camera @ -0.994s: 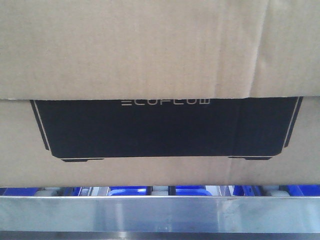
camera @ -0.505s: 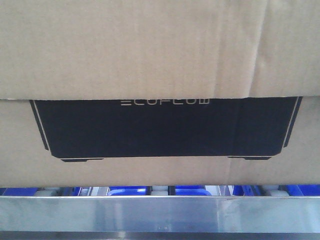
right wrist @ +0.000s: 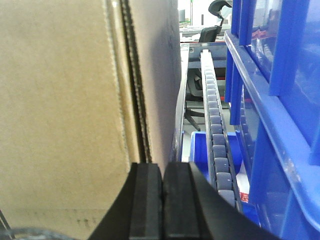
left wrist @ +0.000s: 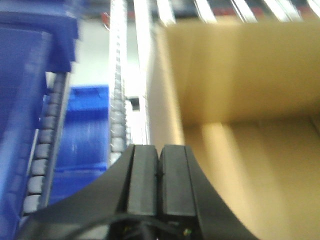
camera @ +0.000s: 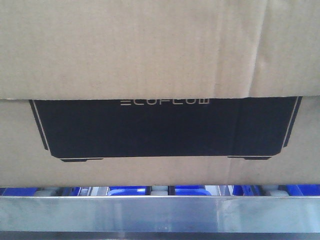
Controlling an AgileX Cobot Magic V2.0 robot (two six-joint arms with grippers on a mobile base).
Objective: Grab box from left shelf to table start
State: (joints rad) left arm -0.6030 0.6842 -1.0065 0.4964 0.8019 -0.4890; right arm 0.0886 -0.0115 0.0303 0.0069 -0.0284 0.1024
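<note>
The box [camera: 150, 50], brown cardboard with a black ECOFLOW panel, fills the front view and rests on the left shelf, whose silver front rail [camera: 160, 212] runs below it. In the left wrist view my left gripper [left wrist: 159, 148] is shut with nothing between its pads, alongside the box's left side [left wrist: 240, 100]. In the right wrist view my right gripper [right wrist: 163, 166] is also shut and empty, at the box's right side [right wrist: 60, 100]. I cannot tell whether either gripper touches the cardboard. The table is out of view.
Blue plastic bins [left wrist: 30, 90] and a pale roller track [left wrist: 117, 110] flank the box on the left. A grey roller track [right wrist: 216, 130] and blue bins [right wrist: 280, 100] stand close on the right. Blue parts and rollers [camera: 125, 190] show under the box.
</note>
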